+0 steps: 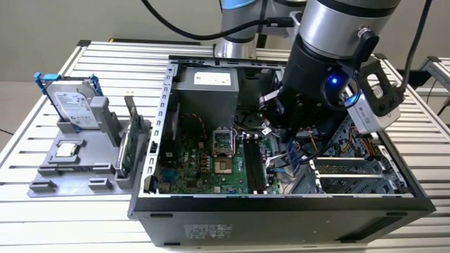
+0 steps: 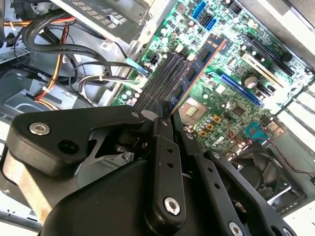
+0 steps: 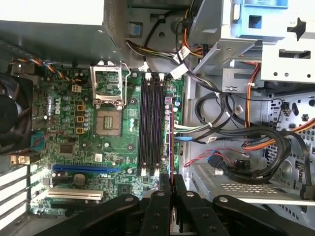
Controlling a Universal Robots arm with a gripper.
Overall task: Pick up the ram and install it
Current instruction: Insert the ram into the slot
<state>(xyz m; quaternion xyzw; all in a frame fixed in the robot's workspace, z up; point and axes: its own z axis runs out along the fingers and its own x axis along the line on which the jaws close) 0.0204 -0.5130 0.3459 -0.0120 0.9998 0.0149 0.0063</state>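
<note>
The ram [image 2: 199, 64] is a thin blue stick with dark chips, pinched at one end between my gripper's [image 2: 165, 115] black fingers. In the first wrist view I see the ram [image 3: 171, 147] edge-on, running out from the gripper [image 3: 172, 184]. It hangs above the motherboard, parallel to the two black memory slots [image 3: 150, 130] and just to their side, toward the cables. In the exterior view the gripper [image 1: 287, 142] is lowered inside the open computer case [image 1: 281, 203], to the right of the slots [image 1: 254, 163].
A grey holder [image 1: 77, 171] at the exterior view's left carries a silver hard drive [image 1: 74, 105] with blue rails and a green expansion card [image 1: 130, 139]. Inside the case are a CPU socket [image 3: 109, 93], a fan [image 3: 12, 113] and a thick cable bundle [image 3: 236, 128] beside the slots.
</note>
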